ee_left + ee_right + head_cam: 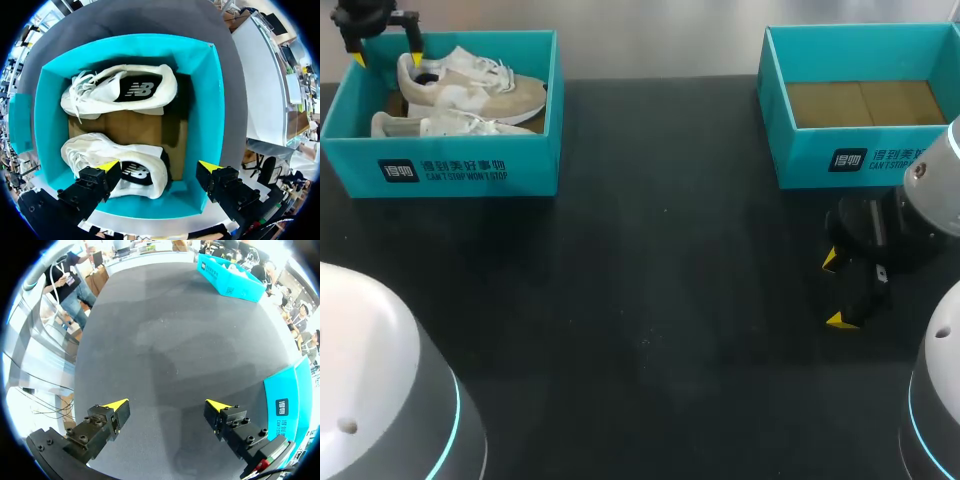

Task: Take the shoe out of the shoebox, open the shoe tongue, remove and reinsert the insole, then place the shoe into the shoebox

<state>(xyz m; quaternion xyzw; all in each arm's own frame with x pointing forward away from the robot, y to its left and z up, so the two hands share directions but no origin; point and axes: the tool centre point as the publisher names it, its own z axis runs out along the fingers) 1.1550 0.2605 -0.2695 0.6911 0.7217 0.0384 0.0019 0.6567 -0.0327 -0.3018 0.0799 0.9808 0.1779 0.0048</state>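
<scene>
A teal shoebox point(470, 170) stands at the table's back left with a pair of cream and tan shoes inside, one toward the back point(470, 88) and one toward the front point(445, 124). My left gripper point(388, 60) hangs open above the box's heel end. In the left wrist view the left gripper point(159, 166) is open over the box point(210, 100). One fingertip point(107, 165) is above the heel of the back shoe; the other shoe point(120, 90) lies in front. My right gripper point(834, 290) is open well above bare table at the right, with nothing between its fingers point(167, 404).
A second teal box point(840, 150) with a cardboard floor and nothing in it stands at the back right, just behind my right gripper; its wall point(287, 405) shows beside that gripper. Black table point(650, 300) stretches between the two boxes.
</scene>
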